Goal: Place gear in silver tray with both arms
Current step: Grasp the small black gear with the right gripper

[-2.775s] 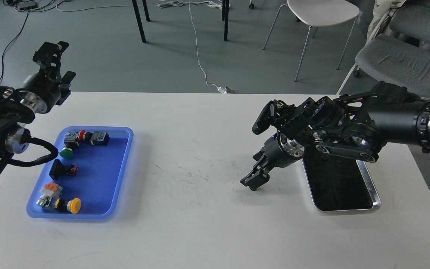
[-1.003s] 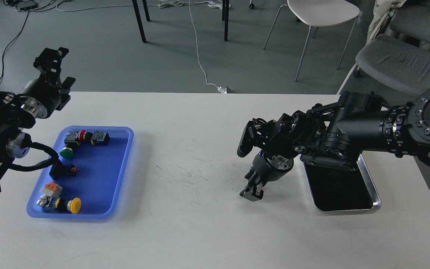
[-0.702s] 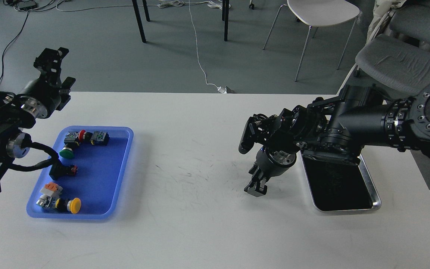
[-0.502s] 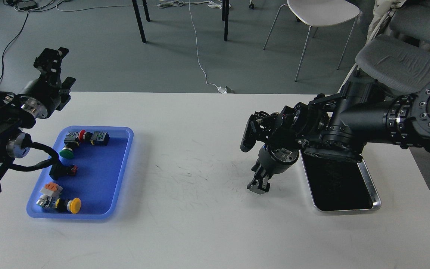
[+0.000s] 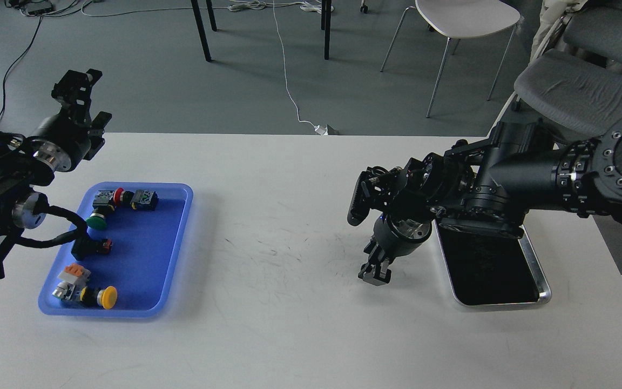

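Observation:
The silver tray (image 5: pixel 541 296) lies at the table's right, its dark bottom bare; my right arm covers its far end. My right gripper (image 5: pixel 374 274) points down just above the table, a short way left of the silver tray. It is seen narrow and dark, so its fingers cannot be told apart. My left gripper (image 5: pixel 78 86) is raised past the table's far left corner, fingers spread and holding nothing. Small push-button parts lie in a blue tray (image 5: pixel 178 237) below it: a green-capped one (image 5: pixel 96 219), a yellow-capped one (image 5: pixel 107 297) and a black one (image 5: pixel 88 246). I cannot make out a gear among them.
The white table (image 5: pixel 268 324) is worn with scuff marks between the two trays. Chairs (image 5: pixel 578 92) stand behind the table's right end. Cables run over the floor beyond the far edge.
My right arm's elbow has swung left into view and its wrist has turned, bringing the gripper from slanted to nearly vertical, slightly right and lower. The left gripper has barely shifted.

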You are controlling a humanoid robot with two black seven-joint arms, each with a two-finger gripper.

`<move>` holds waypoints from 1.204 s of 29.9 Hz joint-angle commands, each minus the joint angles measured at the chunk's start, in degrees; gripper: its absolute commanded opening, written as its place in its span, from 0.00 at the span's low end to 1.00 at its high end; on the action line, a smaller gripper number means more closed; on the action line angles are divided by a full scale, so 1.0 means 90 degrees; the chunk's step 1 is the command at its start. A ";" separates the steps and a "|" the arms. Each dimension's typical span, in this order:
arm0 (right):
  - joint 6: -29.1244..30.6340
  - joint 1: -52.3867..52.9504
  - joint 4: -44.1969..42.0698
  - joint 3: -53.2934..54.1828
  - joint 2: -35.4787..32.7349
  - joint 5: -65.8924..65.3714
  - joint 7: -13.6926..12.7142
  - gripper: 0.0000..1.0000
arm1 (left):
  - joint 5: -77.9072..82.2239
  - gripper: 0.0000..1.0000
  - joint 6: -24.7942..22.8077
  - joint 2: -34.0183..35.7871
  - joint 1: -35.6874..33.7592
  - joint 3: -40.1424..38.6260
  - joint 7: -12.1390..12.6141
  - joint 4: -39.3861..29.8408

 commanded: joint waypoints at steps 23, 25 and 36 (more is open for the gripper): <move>0.0000 -0.0099 -0.0061 -0.0022 0.0082 -0.0153 0.0001 0.43 | 0.0007 0.99 -0.0020 -0.0120 0.0059 0.0000 0.0000 0.0180; 0.0000 -0.0099 -0.0071 -0.0022 0.0082 -0.0163 0.0001 0.43 | 0.0007 0.99 -0.0020 -0.0111 0.0059 0.0000 0.0000 0.0180; 0.0000 -0.0089 -0.0042 -0.0032 0.0121 -0.0173 0.0001 0.32 | 0.0007 0.99 -0.0010 -0.0120 0.0069 0.0000 0.0000 0.0180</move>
